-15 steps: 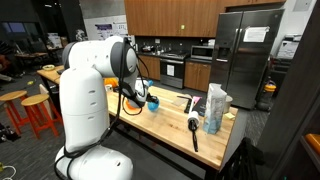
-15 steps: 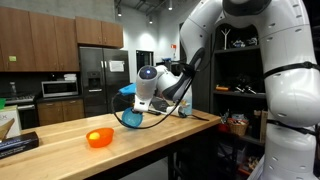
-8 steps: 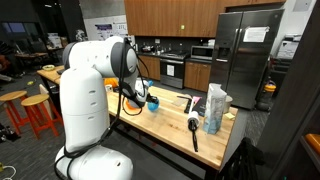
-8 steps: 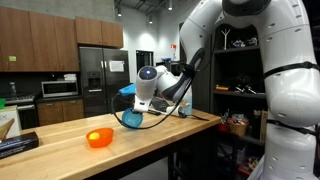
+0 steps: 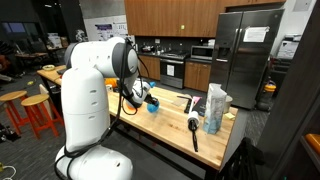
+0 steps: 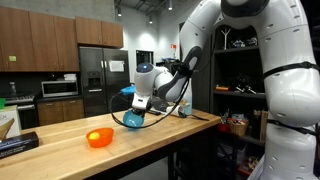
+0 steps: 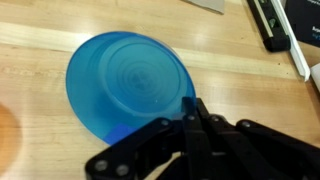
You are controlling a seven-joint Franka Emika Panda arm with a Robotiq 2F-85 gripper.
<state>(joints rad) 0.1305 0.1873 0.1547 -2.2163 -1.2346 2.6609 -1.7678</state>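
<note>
My gripper (image 7: 192, 108) is shut on the rim of a blue plastic bowl (image 7: 128, 85), with both black fingers (image 7: 200, 125) pressed together at its near-right edge. In both exterior views the blue bowl (image 6: 133, 119) (image 5: 153, 102) hangs tilted from the gripper (image 6: 140, 104), just above the wooden table (image 6: 150, 140). An orange bowl (image 6: 99, 137) sits on the table beside it, and shows as an orange blur at the left edge of the wrist view (image 7: 5, 128).
A black flat device (image 6: 18, 146) lies at the table's end. A white bag (image 5: 216, 100), a bottle (image 5: 211, 122) and a black tool (image 5: 193, 130) stand at the far table end. Black items (image 7: 275, 25) lie beyond the bowl. Orange stools (image 5: 35, 110) stand beside the table.
The gripper has lowered slightly with the blue bowl in it and shifted a little; the orange bowl has not moved.
</note>
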